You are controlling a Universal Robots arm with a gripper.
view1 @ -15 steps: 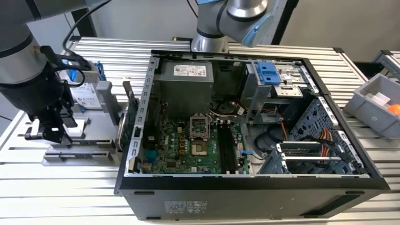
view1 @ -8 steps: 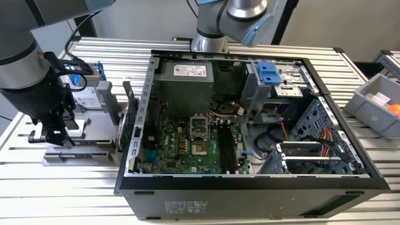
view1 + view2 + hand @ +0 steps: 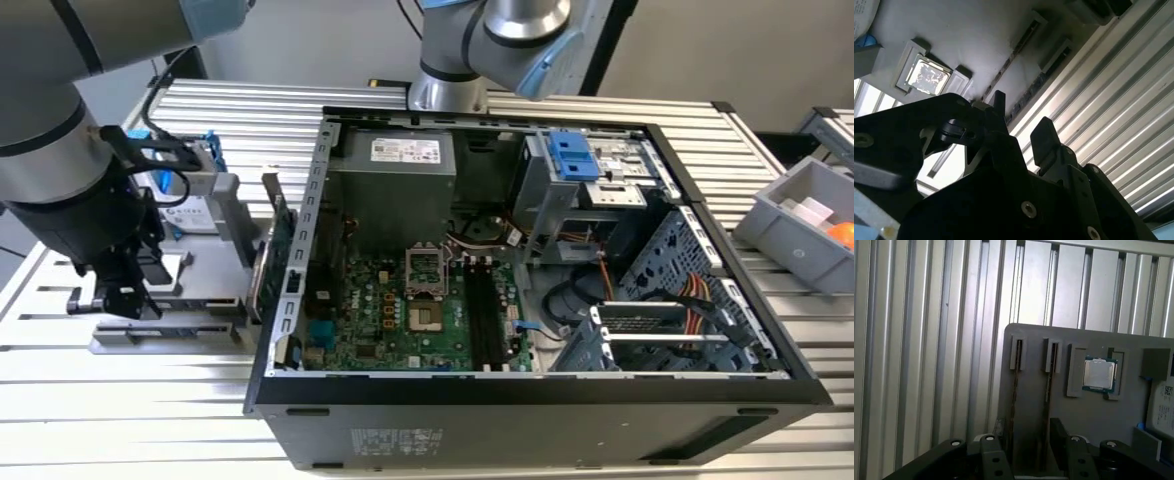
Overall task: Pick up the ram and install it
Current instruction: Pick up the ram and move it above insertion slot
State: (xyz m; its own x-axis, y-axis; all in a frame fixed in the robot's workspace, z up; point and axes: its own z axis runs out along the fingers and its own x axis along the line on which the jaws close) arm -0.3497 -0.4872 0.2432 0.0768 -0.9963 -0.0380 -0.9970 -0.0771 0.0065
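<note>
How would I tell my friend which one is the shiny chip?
Find the grey holder plate lying on the ribbed metal table. The processor chip sits in its square pocket, beside two narrow slots; it alone is square and silvery.

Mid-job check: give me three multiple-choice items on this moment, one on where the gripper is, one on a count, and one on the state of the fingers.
1. Where is the gripper?
A. Inside the open black computer case
B. Over the flat grey parts holder plate, at the exterior view's left of the case
C. Behind the case

2. How many long narrow slots does the holder plate show in the first wrist view?
A. One
B. Four
C. Two

3. How do the fingers stand?
A. Open, holding nothing
B. Shut on a RAM stick
C. Shut on nothing

Answers:
1 B: the exterior view shows the gripper above the holder plate, outside the open black computer case.
2 C: two long narrow slots run side by side.
3 A: in the second wrist view a gap separates the fingers, with nothing between them.
</note>
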